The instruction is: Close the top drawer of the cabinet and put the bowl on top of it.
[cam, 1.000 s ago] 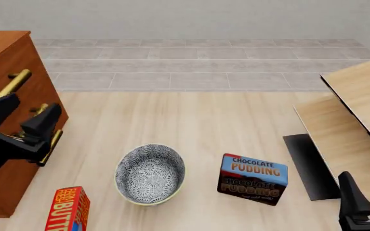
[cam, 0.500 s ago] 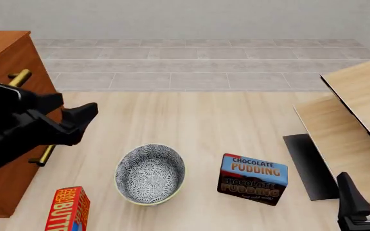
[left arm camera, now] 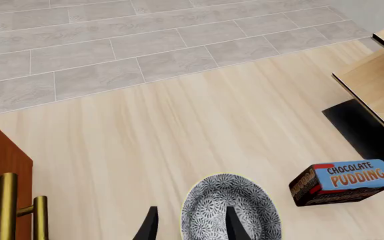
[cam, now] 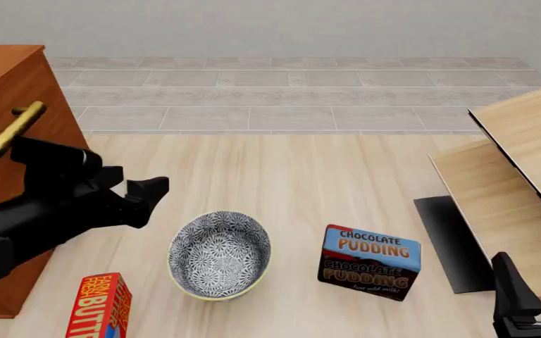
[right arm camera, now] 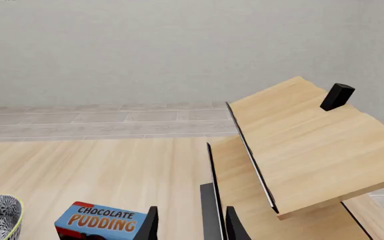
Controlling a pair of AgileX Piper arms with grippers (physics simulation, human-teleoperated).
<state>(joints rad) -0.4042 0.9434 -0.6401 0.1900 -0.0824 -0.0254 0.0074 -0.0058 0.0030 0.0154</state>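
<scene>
The reddish-brown cabinet (cam: 12, 81) stands at the far left. Its top drawer (cam: 36, 144) shows a brass bar handle (cam: 8, 130), and I see no gap around the drawer front. The lower drawers are hidden behind my left arm. The grey-and-white patterned bowl (cam: 219, 255) sits upright on the table, empty. My left gripper (cam: 134, 184) hangs open between the cabinet and the bowl, up and to the left of the bowl. In the left wrist view the bowl (left arm camera: 229, 207) lies by the open left gripper (left arm camera: 190, 227). My right gripper (cam: 538, 278) is open and empty at the lower right.
A chocolate pudding box (cam: 369, 262) stands right of the bowl. A red butter box (cam: 101, 306) is near the front edge, left of the bowl. Pale light-wood furniture (cam: 524, 162) with a dark base fills the right side. Grey tiled floor lies beyond the table.
My left gripper has swung away from the cabinet's drawer fronts, rightward and down toward the bowl. The right arm, bowl and boxes have not moved.
</scene>
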